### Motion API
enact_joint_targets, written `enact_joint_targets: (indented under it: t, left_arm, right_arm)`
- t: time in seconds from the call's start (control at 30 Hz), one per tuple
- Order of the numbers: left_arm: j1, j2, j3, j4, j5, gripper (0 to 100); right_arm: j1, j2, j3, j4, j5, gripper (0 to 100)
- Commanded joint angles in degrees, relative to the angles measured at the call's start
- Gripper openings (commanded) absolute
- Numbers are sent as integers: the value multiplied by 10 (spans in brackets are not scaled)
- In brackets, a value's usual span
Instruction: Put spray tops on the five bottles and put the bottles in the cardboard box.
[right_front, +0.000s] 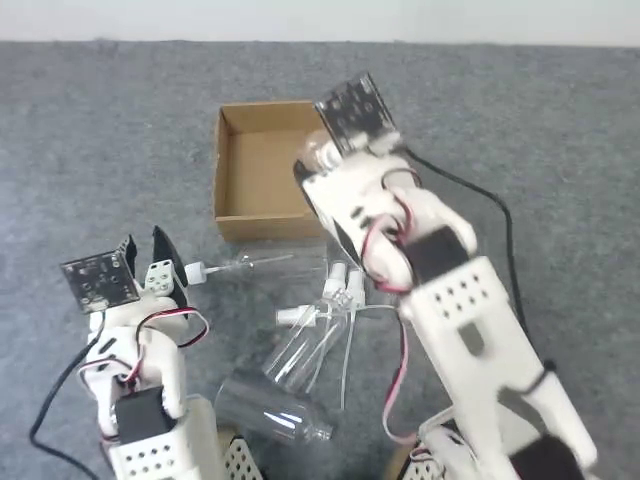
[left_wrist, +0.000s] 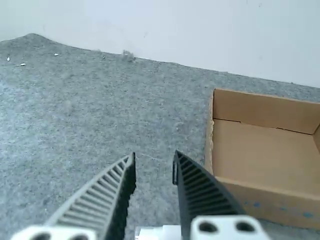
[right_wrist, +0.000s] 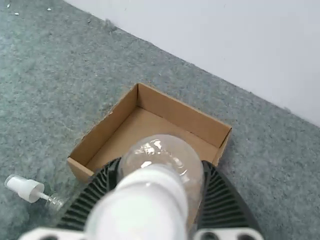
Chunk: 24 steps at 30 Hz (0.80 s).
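Nearest, a clear plastic bottle (right_front: 272, 410), seemingly uncapped, lies on its side on the grey felt-covered bench (right_front: 90, 140). More clear bottles (right_front: 305, 345) and loose white spray tops with thin dip tubes (right_front: 342, 285) are tangled just beyond it. All of these look light, thin-walled and slick, likely to roll or dent under pressure. A hold across the round body below the shoulder seems safest, and the tubes look floppy. The left jaws stand parted and empty above the felt, just beside a capped clear bottle (right_front: 240, 264) lying flat. Farther off, the right jaws are clenched around the white spray top of a clear bottle, held over one edge of the shallow brown cardboard box (right_wrist: 150, 122), which has stiff, low walls.
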Motion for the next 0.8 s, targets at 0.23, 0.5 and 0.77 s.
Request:
enact_joint_targets:
  t: [0.23,0.5,0.77]
  left_arm:
    - [-3,-13,-7,-7,-6,116]
    - [-2,-13,-7,-7,-6,116]
    - [-2,-13,-7,-7,-7,115]
  right_arm:
    - [6,205,-233,-15,7,46]
    - [-7,364,-373,-12,7,45]
    - [-24,499,-497,-12,7,46]
